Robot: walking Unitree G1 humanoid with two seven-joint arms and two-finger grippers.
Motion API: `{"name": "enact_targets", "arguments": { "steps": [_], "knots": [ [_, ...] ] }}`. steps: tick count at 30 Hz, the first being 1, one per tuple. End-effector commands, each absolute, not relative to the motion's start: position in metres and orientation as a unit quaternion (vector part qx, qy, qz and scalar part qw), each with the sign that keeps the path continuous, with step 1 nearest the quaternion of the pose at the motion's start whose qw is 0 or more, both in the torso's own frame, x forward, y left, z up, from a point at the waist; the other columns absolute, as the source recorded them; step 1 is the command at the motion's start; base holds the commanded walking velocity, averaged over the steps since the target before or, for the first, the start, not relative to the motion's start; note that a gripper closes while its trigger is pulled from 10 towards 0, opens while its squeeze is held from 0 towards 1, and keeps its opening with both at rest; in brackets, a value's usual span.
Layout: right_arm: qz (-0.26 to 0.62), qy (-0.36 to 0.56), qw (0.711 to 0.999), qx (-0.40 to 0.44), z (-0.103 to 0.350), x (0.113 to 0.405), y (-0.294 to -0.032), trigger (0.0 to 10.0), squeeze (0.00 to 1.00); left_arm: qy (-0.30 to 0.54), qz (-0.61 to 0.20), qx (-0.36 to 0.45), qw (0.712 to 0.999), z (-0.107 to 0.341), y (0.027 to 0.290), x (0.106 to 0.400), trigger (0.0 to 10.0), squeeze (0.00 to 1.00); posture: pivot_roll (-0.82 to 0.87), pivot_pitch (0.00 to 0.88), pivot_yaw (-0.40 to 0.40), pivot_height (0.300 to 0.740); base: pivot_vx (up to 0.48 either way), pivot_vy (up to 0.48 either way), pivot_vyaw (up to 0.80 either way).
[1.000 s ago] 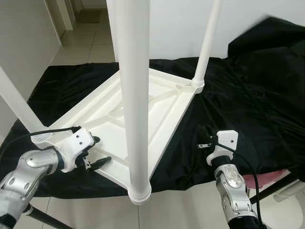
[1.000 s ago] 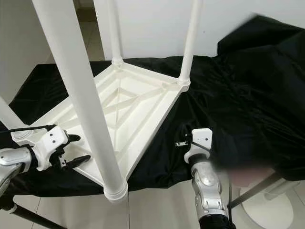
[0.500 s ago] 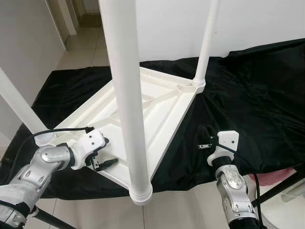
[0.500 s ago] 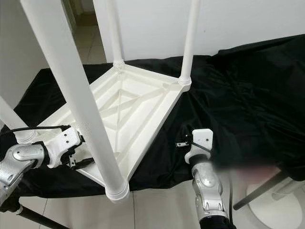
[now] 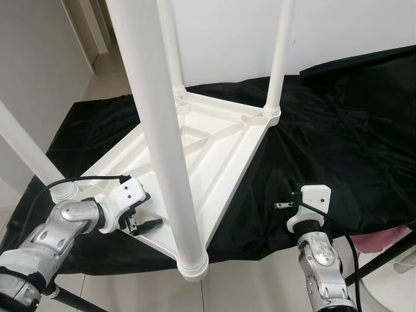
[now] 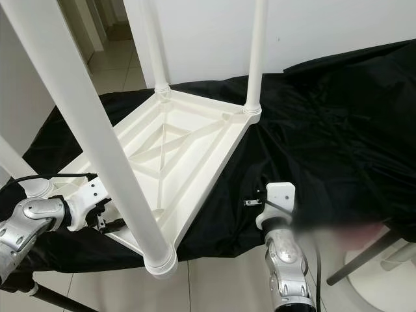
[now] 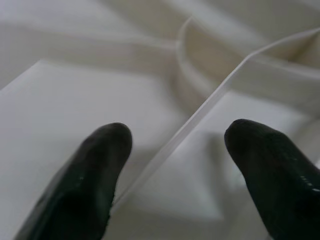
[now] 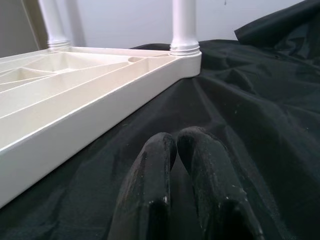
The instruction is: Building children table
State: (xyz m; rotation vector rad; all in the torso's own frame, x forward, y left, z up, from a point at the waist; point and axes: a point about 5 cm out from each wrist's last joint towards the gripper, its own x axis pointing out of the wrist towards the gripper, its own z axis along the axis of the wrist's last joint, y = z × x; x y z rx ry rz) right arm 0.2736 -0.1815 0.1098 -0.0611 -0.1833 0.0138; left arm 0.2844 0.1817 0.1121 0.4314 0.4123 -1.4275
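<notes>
The white plastic children's table (image 5: 214, 140) lies upside down on a black cloth (image 5: 351, 130), with its legs pointing up. The nearest leg (image 5: 159, 149) rises close in front of me. Another leg (image 5: 279, 58) stands at the far right corner. My left gripper (image 5: 151, 209) is at the tabletop's near left edge. In the left wrist view it (image 7: 177, 145) is open, with the thin rim (image 7: 200, 115) running between its fingers. My right gripper (image 8: 175, 142) is shut with nothing in it, low over the cloth to the right of the table.
The cloth hangs over the front edge above a tiled floor (image 5: 247, 286). A pink object (image 5: 383, 239) and a black bar (image 5: 380, 257) sit at the lower right. A white wall (image 5: 351, 26) stands behind, and a hallway (image 5: 97, 39) opens at the far left.
My left gripper has moved inward to the tabletop's near edge, towards the nearest leg. The right arm has barely moved. The whole view has shifted slightly.
</notes>
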Motion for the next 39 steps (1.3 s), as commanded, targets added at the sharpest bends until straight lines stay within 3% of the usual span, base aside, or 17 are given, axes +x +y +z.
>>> {"name": "enact_targets", "arguments": {
  "steps": [1, 2, 5, 9, 14, 15, 17, 20, 21, 23, 24, 26, 27, 33, 38, 39],
  "knots": [
    [0.005, -0.084, 0.996, -0.026, 0.107, 0.272, -0.180, 10.0, 0.00, 0.233, -0.674, 0.160, 0.683, 0.097, 0.184, 0.271, 2.5, 0.00, -0.08, 0.048, 0.123, 0.740, 0.000, 0.000, 0.00],
    [0.005, -0.084, 0.996, -0.027, 0.107, 0.272, -0.181, 10.0, 0.00, 0.231, -0.681, 0.120, 0.684, 0.103, 0.182, 0.268, 1.0, 0.00, -0.08, 0.055, 0.120, 0.740, 0.000, 0.000, 0.00],
    [0.005, -0.083, 0.996, -0.029, 0.108, 0.273, -0.182, 10.0, 0.00, 0.213, -0.691, 0.057, 0.688, 0.114, 0.177, 0.266, 0.0, 0.00, -0.07, 0.055, 0.113, 0.740, 0.000, 0.000, 0.00],
    [0.005, -0.083, 0.996, -0.029, 0.109, 0.274, -0.182, 10.0, 0.00, 0.207, -0.693, 0.041, 0.689, 0.118, 0.175, 0.265, 0.0, 0.00, -0.07, 0.056, 0.109, 0.740, 0.000, 0.000, 0.00],
    [0.011, -0.085, 0.996, -0.033, 0.112, 0.279, -0.180, 10.0, 0.00, 0.191, -0.672, 0.037, 0.715, 0.117, 0.173, 0.269, 0.0, 0.00, -0.07, 0.057, 0.091, 0.740, 0.000, 0.000, 0.00],
    [0.012, -0.086, 0.996, -0.034, 0.113, 0.280, -0.180, 10.0, 0.00, 0.186, -0.663, 0.038, 0.724, 0.116, 0.173, 0.270, 0.5, 0.00, -0.06, 0.058, 0.081, 0.740, 0.000, 0.000, 0.00],
    [0.013, -0.085, 0.996, -0.034, 0.113, 0.280, -0.181, 10.0, 0.00, 0.180, -0.653, 0.037, 0.734, 0.115, 0.172, 0.272, 0.0, 0.00, -0.06, 0.060, 0.078, 0.740, 0.000, 0.000, 0.00],
    [0.013, -0.085, 0.996, -0.035, 0.113, 0.281, -0.181, 10.0, 0.00, 0.174, -0.640, 0.042, 0.747, 0.113, 0.174, 0.272, 0.3, 0.00, -0.06, 0.061, 0.065, 0.740, 0.000, 0.000, 0.00],
    [0.015, -0.083, 0.996, -0.036, 0.113, 0.281, -0.181, 10.0, 0.00, 0.169, -0.631, 0.045, 0.756, 0.112, 0.175, 0.272, 7.5, 0.00, -0.05, 0.061, 0.063, 0.740, 0.000, 0.000, 0.00],
    [0.015, -0.083, 0.996, -0.036, 0.113, 0.281, -0.181, 10.0, 0.00, 0.169, -0.631, 0.045, 0.756, 0.112, 0.175, 0.272, 7.5, 0.00, -0.05, 0.061, 0.063, 0.740, 0.000, 0.000, 0.00],
    [0.017, -0.082, 0.996, -0.036, 0.112, 0.282, -0.181, 10.0, 0.00, 0.168, -0.630, 0.036, 0.757, 0.114, 0.179, 0.272, 10.0, 0.00, -0.05, 0.062, 0.059, 0.740, 0.000, 0.000, 0.00],
    [0.017, -0.082, 0.996, -0.036, 0.112, 0.282, -0.181, 10.0, 0.00, 0.168, -0.630, 0.036, 0.757, 0.114, 0.179, 0.272, 10.0, 0.00, -0.05, 0.062, 0.059, 0.740, 0.000, 0.000, 0.00],
    [0.020, -0.081, 0.996, -0.037, 0.112, 0.282, -0.179, 10.0, 0.00, 0.167, -0.632, 0.028, 0.756, 0.117, 0.182, 0.272, 10.0, 1.00, -0.04, 0.059, 0.055, 0.740, 0.000, 0.000, 0.00],
    [0.027, -0.079, 0.996, -0.035, 0.112, 0.285, -0.176, 10.0, 0.00, 0.178, -0.650, 0.003, 0.739, 0.145, 0.200, 0.265, 10.0, 1.00, -0.04, 0.060, 0.053, 0.740, 0.000, 0.000, 0.00],
    [0.027, -0.078, 0.996, -0.033, 0.111, 0.285, -0.175, 10.0, 0.00, 0.169, -0.643, 0.030, 0.747, 0.148, 0.205, 0.266, 10.0, 1.00, -0.02, 0.062, 0.053, 0.740, 0.000, 0.000, 0.00],
    [0.027, -0.078, 0.996, -0.033, 0.111, 0.285, -0.174, 10.0, 0.00, 0.168, -0.639, 0.037, 0.750, 0.148, 0.209, 0.267, 10.0, 0.67, -0.02, 0.060, 0.056, 0.740, 0.000, 0.000, 0.00]
  ]
}}
